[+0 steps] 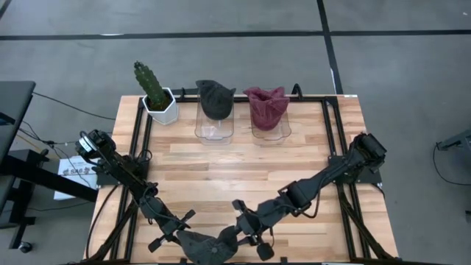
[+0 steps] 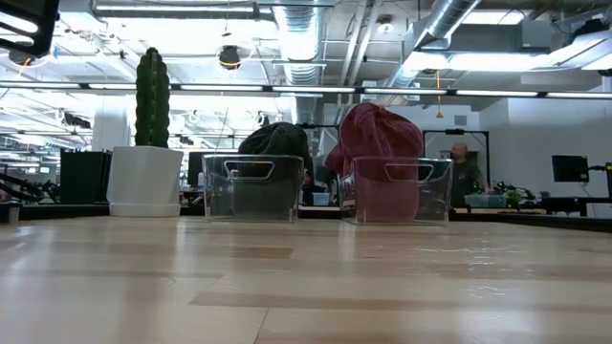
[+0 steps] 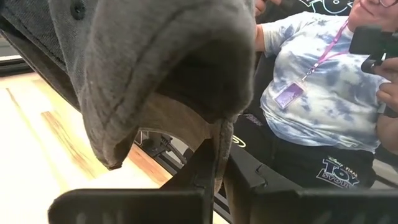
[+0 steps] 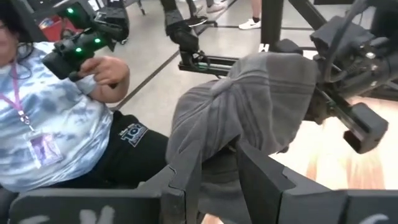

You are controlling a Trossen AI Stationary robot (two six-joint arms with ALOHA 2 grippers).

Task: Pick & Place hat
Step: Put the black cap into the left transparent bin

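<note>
**One-handed hold at the bench edge**

Grey hat (image 1: 210, 246) hangs between both arms at the near bench (image 1: 235, 165) edge; left hand (image 3: 214, 180) clenches its fabric, right hand (image 4: 217, 171) is still part open. Uneven pulling could tear it free, dropping it off-bench.

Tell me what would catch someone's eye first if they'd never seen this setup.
Probably the grey hat between both grippers at the table's near edge: the left gripper pinches its brim shut, and the right gripper is still part open at its crown. Next, the two clear bins at the far side, one holding a dark hat, the other a maroon hat, with a potted cactus to their left.
</note>
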